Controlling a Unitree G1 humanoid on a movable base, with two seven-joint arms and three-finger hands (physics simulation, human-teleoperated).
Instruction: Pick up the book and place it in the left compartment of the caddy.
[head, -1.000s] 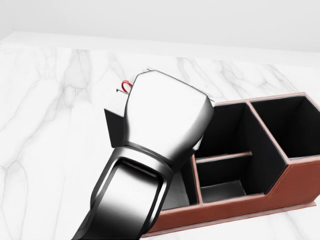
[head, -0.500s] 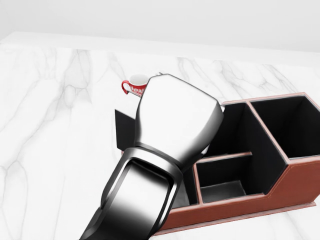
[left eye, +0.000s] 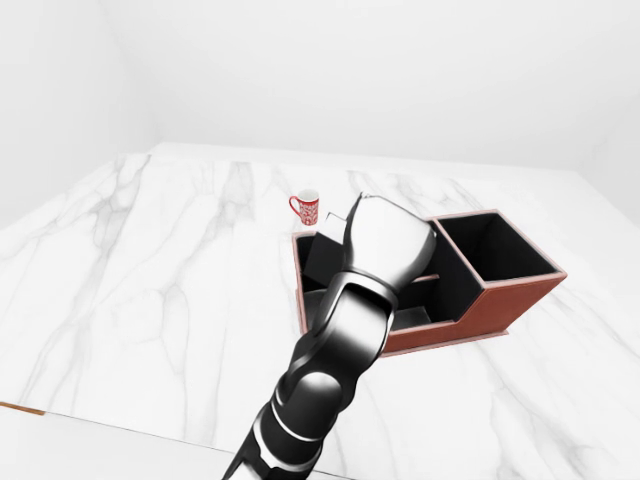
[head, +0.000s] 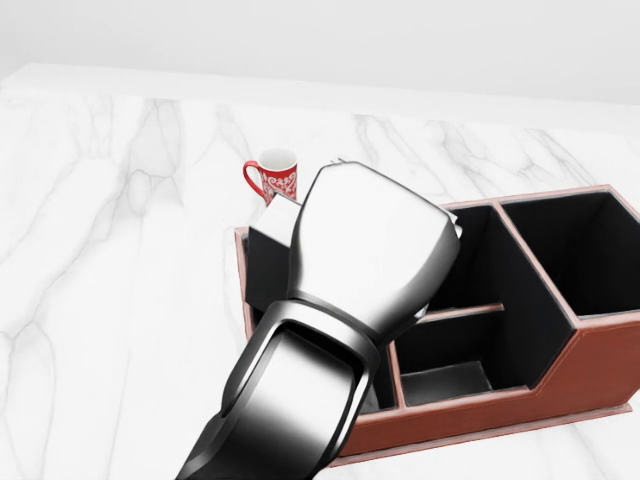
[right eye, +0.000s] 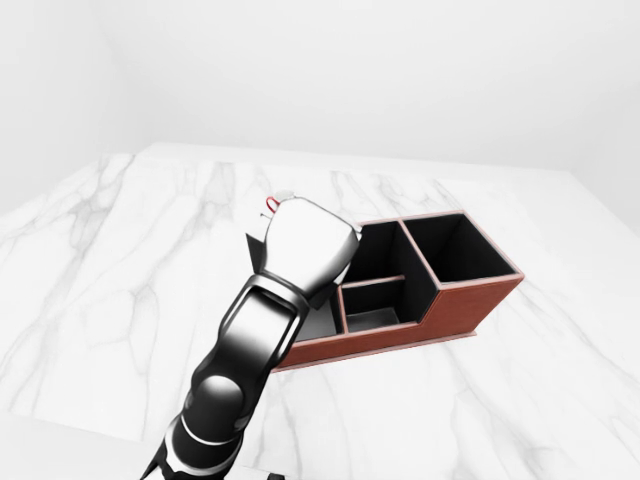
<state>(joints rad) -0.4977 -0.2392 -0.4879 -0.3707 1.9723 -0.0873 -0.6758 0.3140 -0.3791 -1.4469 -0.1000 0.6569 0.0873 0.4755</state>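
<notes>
My left hand (head: 368, 238) reaches in from the bottom of the head view, over the left end of the brown caddy (head: 598, 368). Its glossy back faces the camera and hides the fingers. A black book (head: 266, 262) sticks out from the hand's left side. It is held tilted above the caddy's left compartment (left eye: 312, 298), its pale upper corner above the rim. The book has travelled with the hand, so the hand appears shut on it. The caddy's black middle and right compartments (head: 575, 240) show nothing inside. My right hand is out of view.
A red and white mug (head: 275, 175) stands on the white marble table (head: 110, 250) just above the caddy's left end, close to the book's corner. The table's near edge (left eye: 90, 420) shows at the bottom left of the left-eye view.
My left hand has moved right with the book, from beside the caddy's left wall to over its left compartment. The mug, hidden before, is now uncovered.
</notes>
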